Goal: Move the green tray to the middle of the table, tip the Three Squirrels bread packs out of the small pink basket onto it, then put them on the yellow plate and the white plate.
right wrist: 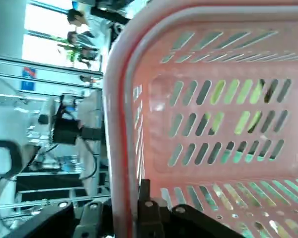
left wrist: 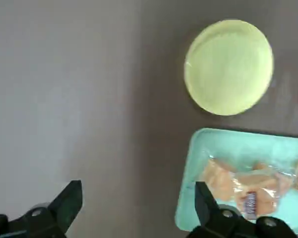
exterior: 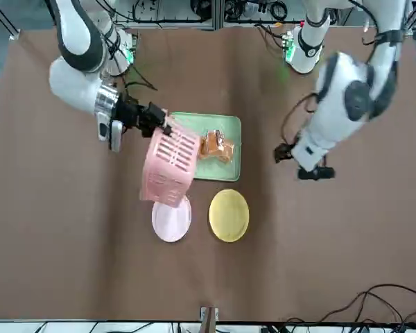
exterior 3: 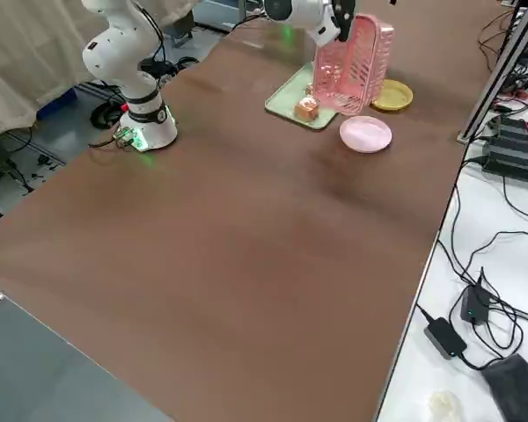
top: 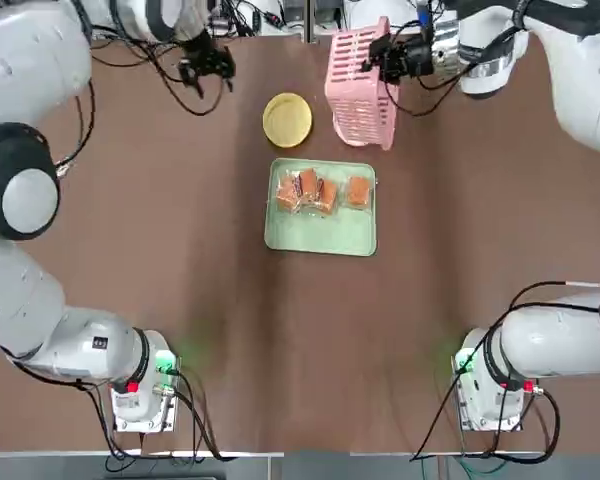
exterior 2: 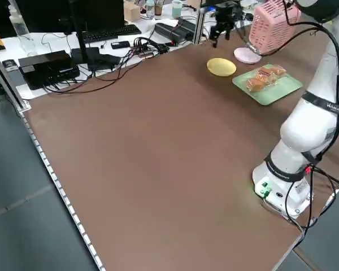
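Four Three Squirrels bread packs point(top: 320, 190) are seen lying on the green tray point(top: 320, 232), bunched along its far edge, three crowded together toward the robot's left and one set apart toward the right. The small pink basket point(top: 360, 85) is held aloft and tipped beyond the tray's far right corner, its rim clenched in the right gripper point(top: 388, 62); in the right side view nothing can be made out inside it. The white plate point(exterior: 171, 218) is overhung by the basket in the front view, while the yellow plate point(top: 287, 119) sits clear, just beyond the tray's far left corner.

The left gripper point(top: 206, 68) is carried with its fingers spread wide and empty, above bare table on the far left. From it, the packs lie back toward the robot and to its right, with the yellow plate farther from the robot. This arm is judged the freer for a pick, and the left-hand cluster the nearer target, though those three packs touch and a clean single grasp may be awkward.
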`<control>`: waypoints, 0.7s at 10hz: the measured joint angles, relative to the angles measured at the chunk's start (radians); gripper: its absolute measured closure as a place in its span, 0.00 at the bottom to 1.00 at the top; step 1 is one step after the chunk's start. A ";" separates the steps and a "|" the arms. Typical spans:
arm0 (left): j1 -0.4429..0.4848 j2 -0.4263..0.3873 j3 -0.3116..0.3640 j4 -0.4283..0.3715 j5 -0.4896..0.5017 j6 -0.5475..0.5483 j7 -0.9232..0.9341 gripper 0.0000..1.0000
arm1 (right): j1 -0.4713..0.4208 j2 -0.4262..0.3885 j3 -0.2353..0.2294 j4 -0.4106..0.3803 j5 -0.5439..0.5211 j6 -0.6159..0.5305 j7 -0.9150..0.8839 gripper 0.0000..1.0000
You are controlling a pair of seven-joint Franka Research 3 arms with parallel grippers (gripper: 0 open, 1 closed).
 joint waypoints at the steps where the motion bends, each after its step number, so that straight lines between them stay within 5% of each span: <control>1: -0.052 0.021 -0.015 -0.003 0.000 0.031 -0.087 0.00 | -0.001 -0.007 -0.041 0.000 -0.111 -0.004 0.069 0.93; 7: -0.355 0.282 -0.011 0.164 0.084 0.090 -0.583 0.00 | -0.010 -0.048 -0.229 0.010 -0.864 -0.171 0.527 0.93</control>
